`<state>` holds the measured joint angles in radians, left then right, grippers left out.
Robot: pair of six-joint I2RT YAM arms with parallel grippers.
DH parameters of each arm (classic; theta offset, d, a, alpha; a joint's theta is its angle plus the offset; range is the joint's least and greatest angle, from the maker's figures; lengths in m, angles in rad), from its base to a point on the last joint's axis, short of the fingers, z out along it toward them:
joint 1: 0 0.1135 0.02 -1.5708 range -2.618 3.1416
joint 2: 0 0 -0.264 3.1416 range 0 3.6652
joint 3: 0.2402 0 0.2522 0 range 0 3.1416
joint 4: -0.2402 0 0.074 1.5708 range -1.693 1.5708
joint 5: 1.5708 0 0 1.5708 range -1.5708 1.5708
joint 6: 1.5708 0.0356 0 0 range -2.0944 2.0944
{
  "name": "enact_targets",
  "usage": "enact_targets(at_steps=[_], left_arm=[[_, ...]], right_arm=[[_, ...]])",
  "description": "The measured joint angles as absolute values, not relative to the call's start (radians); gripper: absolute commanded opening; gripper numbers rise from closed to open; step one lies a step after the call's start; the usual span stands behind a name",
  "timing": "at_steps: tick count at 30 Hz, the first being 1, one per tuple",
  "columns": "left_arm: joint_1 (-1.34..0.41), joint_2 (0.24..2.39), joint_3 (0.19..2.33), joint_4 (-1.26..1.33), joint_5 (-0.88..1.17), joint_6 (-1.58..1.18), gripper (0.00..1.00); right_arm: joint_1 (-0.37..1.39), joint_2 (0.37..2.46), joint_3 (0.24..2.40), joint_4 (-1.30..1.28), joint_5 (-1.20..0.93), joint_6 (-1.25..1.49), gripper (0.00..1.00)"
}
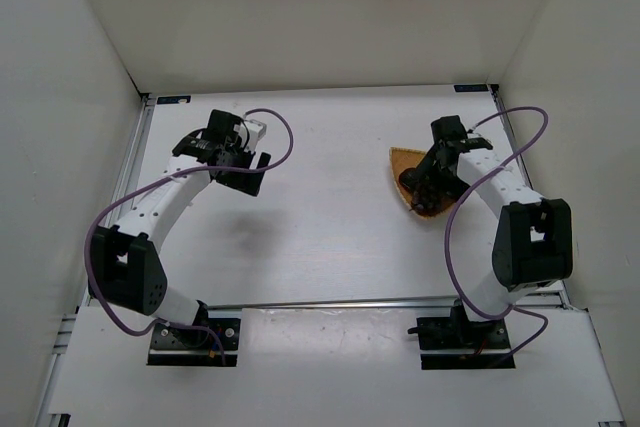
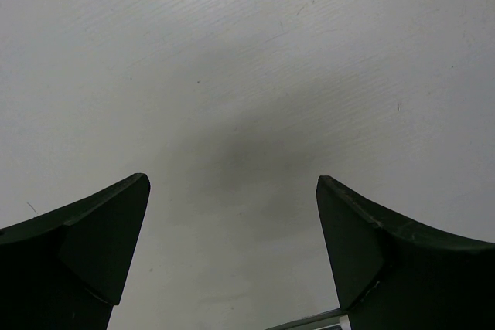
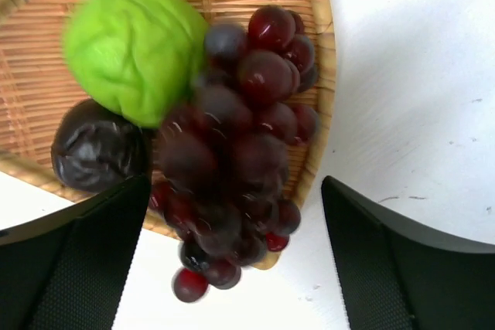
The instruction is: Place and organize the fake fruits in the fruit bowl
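The right gripper has its jaws spread wide and holds nothing. Its two fingers sit at the lower left and lower right of the wrist view, straddling the grape bunch, which fills the gap between them. The bunch's long axis runs from the upper centre of the frame down to the bottom centre, roughly across the line along which the jaws would close. Its lower grapes spill over the rim of the fruit bowl onto the white table.

To the upper left of the bunch, and touching it, the green fruit lies inside the bowl. The near-black fruit sits below it, at the bowl's edge, just above the left finger.

The left gripper is also wide open over bare table, well apart from the bowl. The right arm is much the nearer, so nudging the bunch up-frame, further into the bowl, looks like its job.
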<state>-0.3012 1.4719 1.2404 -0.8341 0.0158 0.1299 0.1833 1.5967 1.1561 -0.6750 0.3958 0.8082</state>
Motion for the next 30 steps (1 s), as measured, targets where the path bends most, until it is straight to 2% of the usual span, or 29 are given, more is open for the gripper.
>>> enact_targets(at_steps=[7, 14, 20, 24, 30], left_arm=[[-0.301, 1.472, 1.233, -0.838, 0.014, 0.131, 1.00], [-0.289, 1.457, 1.233, -0.838, -0.015, 0.135, 1.00], [-0.204, 1.369, 1.214, -0.829, -0.057, 0.134, 1.00], [-0.147, 1.273, 1.143, -0.831, -0.099, 0.134, 1.00], [-0.119, 1.161, 1.037, -0.846, -0.166, 0.119, 1.00]], right_arm=[[0.195, 1.514, 1.157, -0.710, 0.404, 0.785, 1.00], [0.131, 1.246, 1.158, -0.795, 0.349, 0.700, 1.00], [-0.013, 0.992, 0.967, -0.879, 0.281, 0.663, 1.00], [-0.034, 0.838, 0.848, -0.947, 0.226, 0.675, 1.00], [-0.035, 0.703, 0.787, -1.016, 0.210, 0.712, 1.00]])
